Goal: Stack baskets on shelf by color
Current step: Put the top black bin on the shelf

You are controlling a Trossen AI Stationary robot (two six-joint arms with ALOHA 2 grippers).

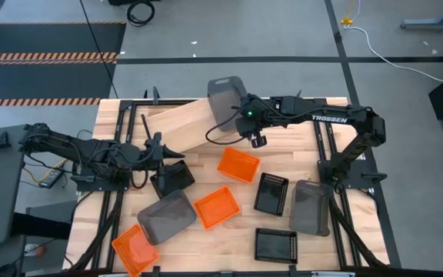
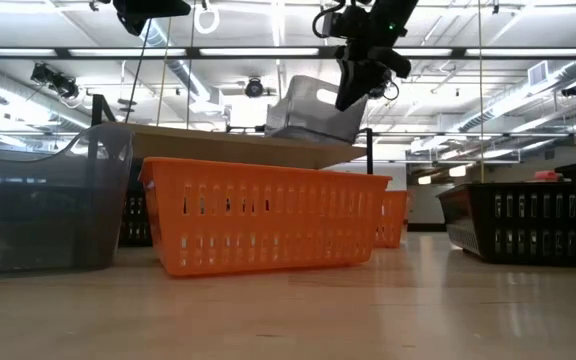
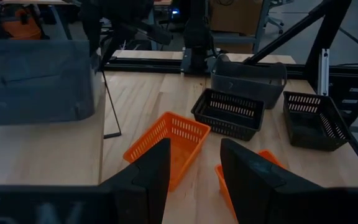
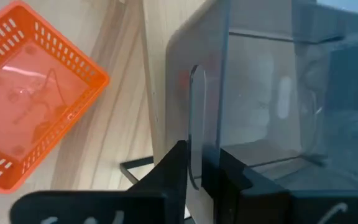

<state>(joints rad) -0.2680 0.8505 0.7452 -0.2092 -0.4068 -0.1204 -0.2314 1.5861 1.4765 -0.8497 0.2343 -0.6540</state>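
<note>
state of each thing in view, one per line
grey bin: on the shelf, tilted, rim between right gripper fingers
left gripper: open, empty, above the table
orange baskets: on the table, unstacked
black baskets: on the table, unstacked

Wooden table with shelf and loose baskets.
Shelf far-centre carries one grey bin. On the tabletop: three orange baskets, three black baskets, two grey bins.

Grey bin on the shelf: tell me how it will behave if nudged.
The grey bin likely tips easily: it sits tilted on the shelf, overhanging the plank's end. Thin translucent walls suggest it is light and somewhat flexible. The right pincer straddles its wall.
</note>
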